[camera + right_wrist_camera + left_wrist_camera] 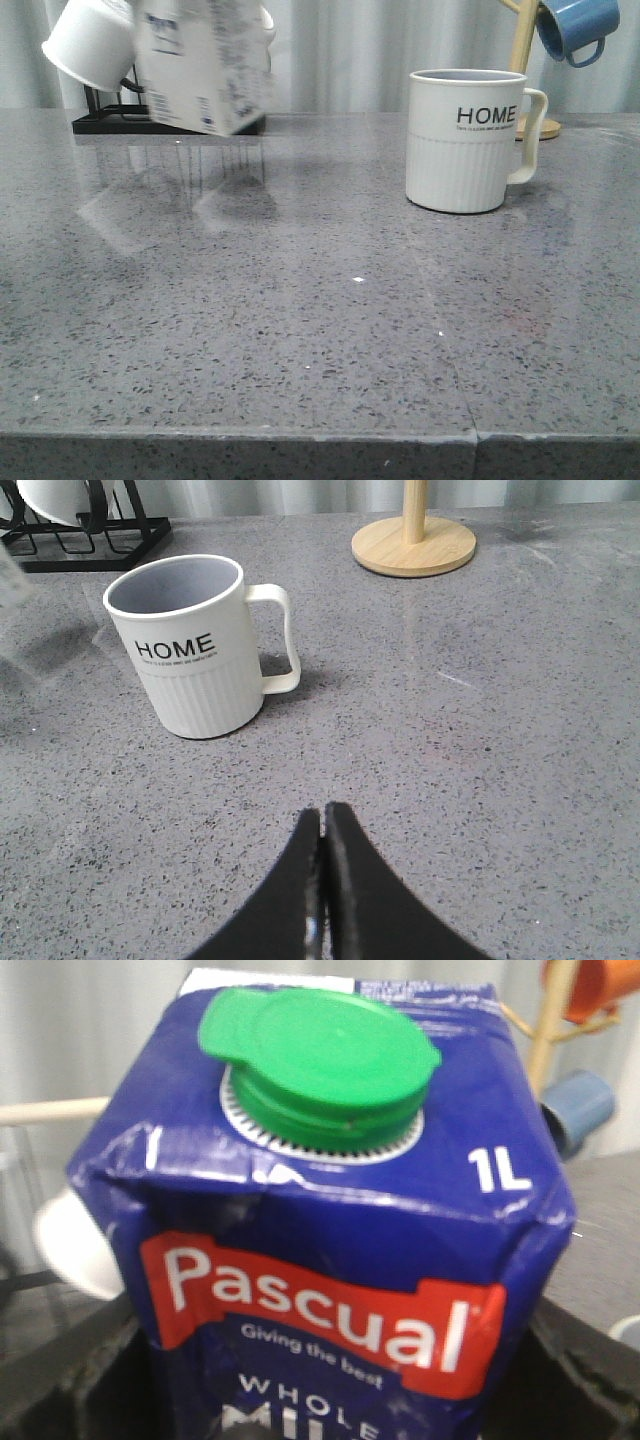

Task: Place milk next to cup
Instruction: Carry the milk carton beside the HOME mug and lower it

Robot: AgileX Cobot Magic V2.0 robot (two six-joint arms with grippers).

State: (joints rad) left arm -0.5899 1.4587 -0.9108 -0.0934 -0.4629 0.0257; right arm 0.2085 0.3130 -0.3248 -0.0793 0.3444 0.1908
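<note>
The milk [200, 70] is a white carton with small print, held tilted in the air above the table's back left; its top is cut off by the front view. In the left wrist view the milk [320, 1260] fills the picture: blue top, green cap, red "Pascual" band, "WHOLE MILK". My left gripper [320, 1405] is shut on it, a dark finger [70, 1380] on each side. The cup [465, 140], a white "HOME" mug, stands at the right, handle to the right. My right gripper [322, 815] is shut and empty, short of the cup [195, 650].
A black rack [110, 120] with a plain white mug [90, 40] stands behind the milk. A wooden stand [525, 60] with a blue mug [575, 25] stands behind the cup; its round base [413, 545] shows in the right wrist view. The table's front edge [320, 435] is near.
</note>
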